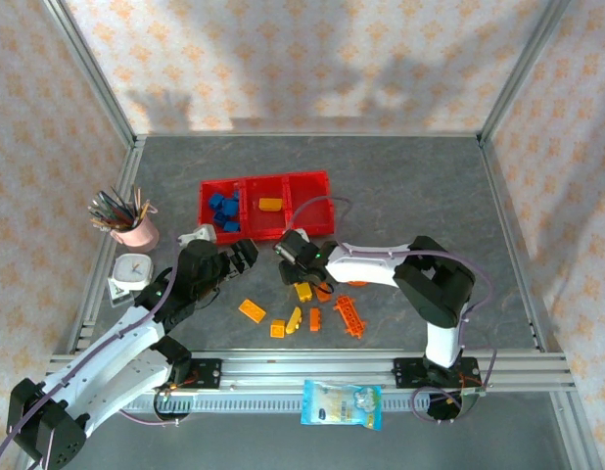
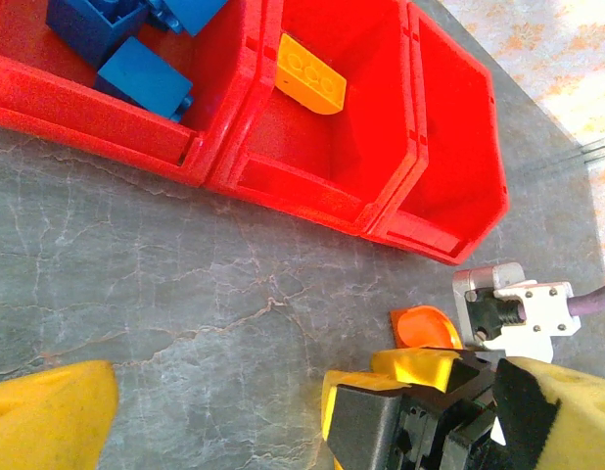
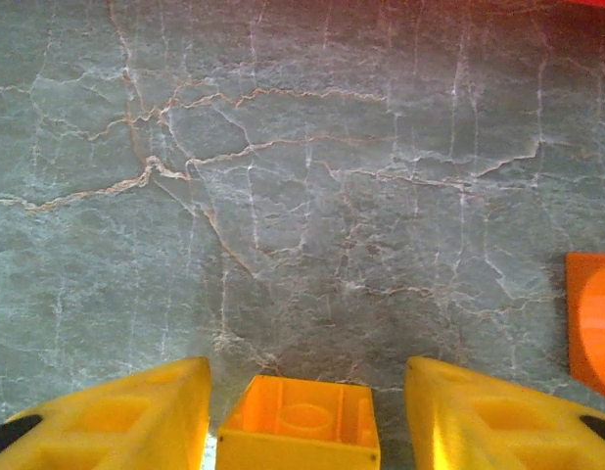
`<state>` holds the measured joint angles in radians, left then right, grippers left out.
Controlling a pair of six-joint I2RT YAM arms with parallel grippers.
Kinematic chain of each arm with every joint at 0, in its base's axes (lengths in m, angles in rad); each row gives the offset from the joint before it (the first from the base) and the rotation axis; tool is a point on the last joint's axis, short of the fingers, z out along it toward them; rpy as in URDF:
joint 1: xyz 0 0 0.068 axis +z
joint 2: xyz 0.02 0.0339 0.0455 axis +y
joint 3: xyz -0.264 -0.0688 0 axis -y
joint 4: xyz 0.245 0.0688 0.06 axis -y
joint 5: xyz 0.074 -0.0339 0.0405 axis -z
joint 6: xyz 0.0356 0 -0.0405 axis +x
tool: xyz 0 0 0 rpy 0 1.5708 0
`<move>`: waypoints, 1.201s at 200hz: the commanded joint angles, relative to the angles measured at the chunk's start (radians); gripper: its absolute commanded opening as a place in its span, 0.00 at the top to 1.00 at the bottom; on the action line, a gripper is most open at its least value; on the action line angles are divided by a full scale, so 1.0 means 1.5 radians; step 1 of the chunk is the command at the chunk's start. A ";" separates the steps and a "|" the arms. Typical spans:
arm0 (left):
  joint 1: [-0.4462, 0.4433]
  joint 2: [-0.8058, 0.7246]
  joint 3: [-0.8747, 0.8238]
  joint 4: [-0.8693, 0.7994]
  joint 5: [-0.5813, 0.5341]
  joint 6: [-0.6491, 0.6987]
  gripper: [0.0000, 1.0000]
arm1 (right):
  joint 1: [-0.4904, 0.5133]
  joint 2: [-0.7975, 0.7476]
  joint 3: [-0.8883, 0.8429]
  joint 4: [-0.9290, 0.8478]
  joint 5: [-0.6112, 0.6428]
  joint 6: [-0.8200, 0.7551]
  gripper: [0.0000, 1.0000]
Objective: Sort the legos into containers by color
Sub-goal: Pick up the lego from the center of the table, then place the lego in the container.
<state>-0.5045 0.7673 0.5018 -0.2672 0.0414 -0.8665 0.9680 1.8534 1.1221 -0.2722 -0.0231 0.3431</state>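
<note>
The red plastic tray with three compartments (image 1: 310, 201) sits at the upper centre of the overhead view on the grey marbled tabletop (image 1: 410, 196). Its left compartment holds a heap of blue plastic bricks (image 1: 224, 211). Its middle compartment holds one flat yellow-orange brick (image 1: 270, 204), which lies near that compartment's left wall in the left wrist view.

Just below the tray, the right gripper (image 3: 304, 364) points down at a small square yellow brick (image 3: 298, 431) on the table. In the right wrist view its two yellow fingers stand on either side of this brick with a thin gap at each side, so the claw is open around the brick and not yet clamped on it. A rounded orange piece (image 3: 591, 323) lies at the right edge of that view, apart from the brick.

The left gripper (image 1: 240, 258) hovers left of centre in the overhead view, near the right one, its claw spread wide and holding nothing.

At the lower centre of the overhead view, loose pieces lie on the table:
- a flat orange brick (image 1: 252, 310)
- a small orange brick (image 1: 278, 329)
- a slanted yellow brick (image 1: 294, 318)
- a smaller yellow brick (image 1: 314, 319)
- a ladder-like orange piece (image 1: 349, 315)

A pink cup of pens (image 1: 136, 233) stands at the left.
</note>
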 commanded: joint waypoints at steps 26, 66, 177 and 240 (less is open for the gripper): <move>-0.007 -0.006 0.001 -0.001 -0.021 0.001 0.01 | 0.008 0.008 0.012 -0.027 0.011 -0.001 0.48; -0.006 -0.006 0.005 -0.006 -0.025 0.005 0.01 | 0.008 -0.003 0.024 -0.023 0.013 0.000 0.63; 0.021 0.002 0.096 -0.042 -0.077 0.068 0.01 | -0.039 0.062 0.279 -0.011 0.046 -0.051 0.68; 0.088 0.029 0.106 -0.003 -0.060 0.082 0.01 | -0.074 0.230 0.498 -0.041 0.074 -0.078 0.64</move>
<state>-0.3965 0.8009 0.6357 -0.2996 -0.0418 -0.7753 0.8616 2.1357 1.7760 -0.2939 0.0345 0.2577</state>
